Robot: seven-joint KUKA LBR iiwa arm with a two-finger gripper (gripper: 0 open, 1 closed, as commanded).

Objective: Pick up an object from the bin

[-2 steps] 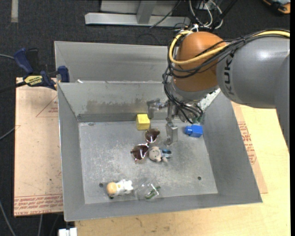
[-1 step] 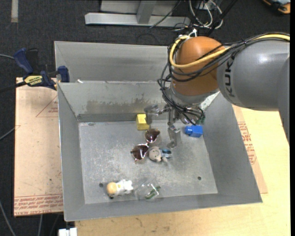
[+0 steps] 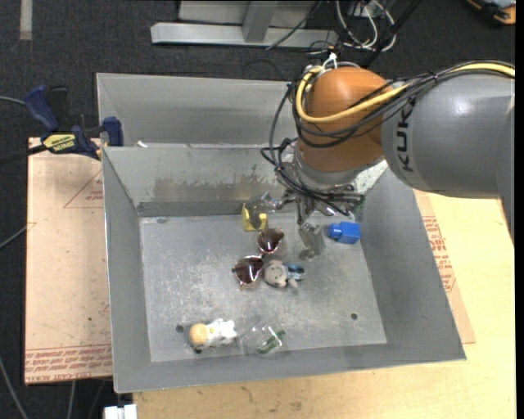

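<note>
Dark carpet floor [image 3: 123, 41] (faintly speckled) under a grey metal stand base [image 3: 246, 31].

A robotics lab, this one, and the evidence was everywhere: a grey metal bin [image 3: 123, 245] held centre stage, and in over its right side came a heavy grey industrial arm [image 3: 467, 139] with maker's lettering on its casing. Its wrist sat under an orange cover [image 3: 340, 123] looped with yellow and black cables [image 3: 360, 100]. Beyond the bin's far wall lay dark carpet [image 3: 65, 49], the flat metal foot of a stand [image 3: 237, 31] and a tangle of leads [image 3: 368, 24]. Inside the bin, small odd trinkets [image 3: 270, 270] lay scattered on scuffed metal.
</note>
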